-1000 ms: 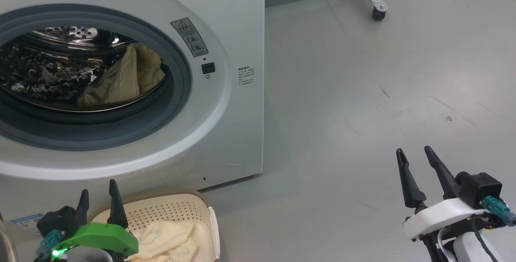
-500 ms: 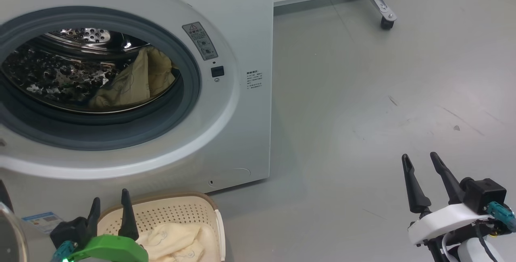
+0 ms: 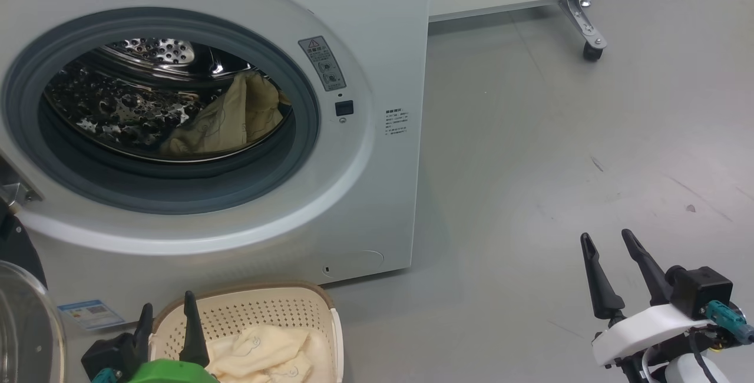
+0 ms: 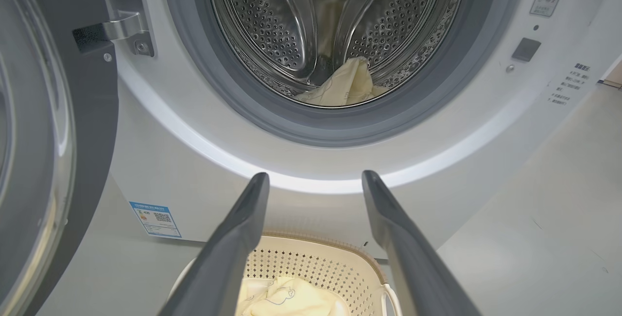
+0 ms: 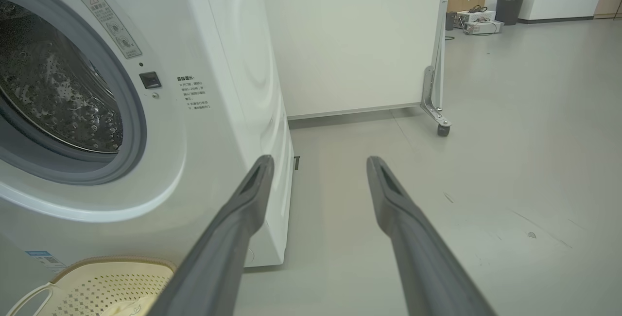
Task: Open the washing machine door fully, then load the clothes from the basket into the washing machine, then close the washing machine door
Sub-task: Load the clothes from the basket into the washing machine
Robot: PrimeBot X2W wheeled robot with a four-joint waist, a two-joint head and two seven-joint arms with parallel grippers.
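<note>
Head view: over the last second the whole picture has slid sideways. That is my head turning, not the washing machine [image 3: 377, 29] moving. The turn has brought the glass bowl of the washing machine door [image 3: 29, 324] into the picture, swung wide open beside and outboard of my left gripper [image 3: 166, 301]. That gripper shows lower in the picture than before, jaws spread and empty as they were. The basket [image 3: 318, 291] lies right under its fingers, with the clothes [image 3: 265, 347] heaped inside. My right gripper [image 3: 605, 234] is well off to the other side over bare floor [image 3: 530, 165], also spread wide and holding nothing.

Left wrist view: between my fingers I look down on the clothes in the basket. Ahead and above them is the drum [image 4: 272, 24], with one cream garment [image 4: 347, 85] already in its bottom.

Right wrist view: my open fingers point past the machine's front corner, and the basket is down to their inner side.

I judge the door step done and loading under way. The turn seems to line me up for another pick from the basket.
</note>
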